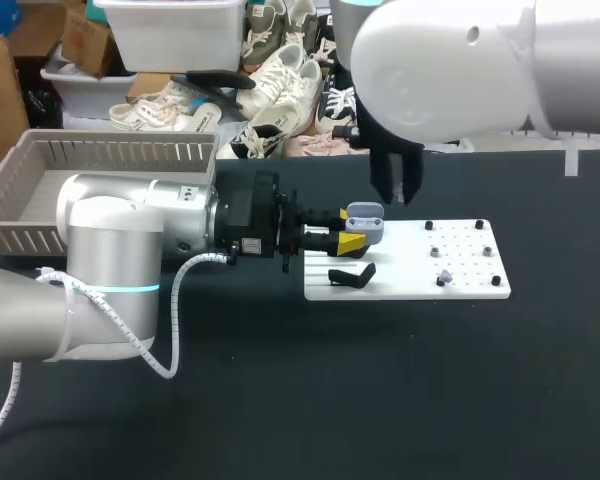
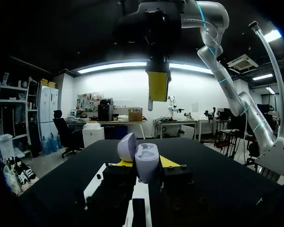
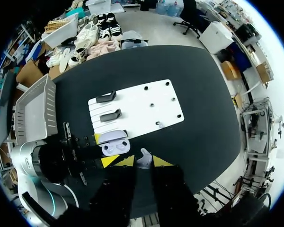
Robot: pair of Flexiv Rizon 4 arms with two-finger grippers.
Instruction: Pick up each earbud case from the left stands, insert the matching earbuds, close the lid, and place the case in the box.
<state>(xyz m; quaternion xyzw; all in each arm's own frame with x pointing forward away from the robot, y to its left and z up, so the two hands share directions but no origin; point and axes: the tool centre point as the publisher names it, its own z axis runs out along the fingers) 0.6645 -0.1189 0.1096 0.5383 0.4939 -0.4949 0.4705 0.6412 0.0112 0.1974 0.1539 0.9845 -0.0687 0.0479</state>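
My left gripper (image 1: 354, 230) is shut on a lavender earbud case (image 1: 366, 222) with its lid open, held over the left end of the white board (image 1: 460, 262). In the left wrist view the case (image 2: 145, 161) sits between the yellow tips, lid tilted back. My right gripper (image 1: 396, 192) hangs just above and beyond the case. Seen from the right wrist, it (image 3: 141, 161) is shut on a small pale earbud (image 3: 144, 159), with the open case (image 3: 114, 144) below it. A second earbud (image 1: 443, 277) rests on the board.
Two black stands (image 3: 107, 97) (image 3: 110, 115) sit on the board's left part; one stand (image 1: 351, 275) lies near the held case. A grey slatted basket (image 1: 110, 152) stands at the table's far left. Small black pegs dot the board's right half.
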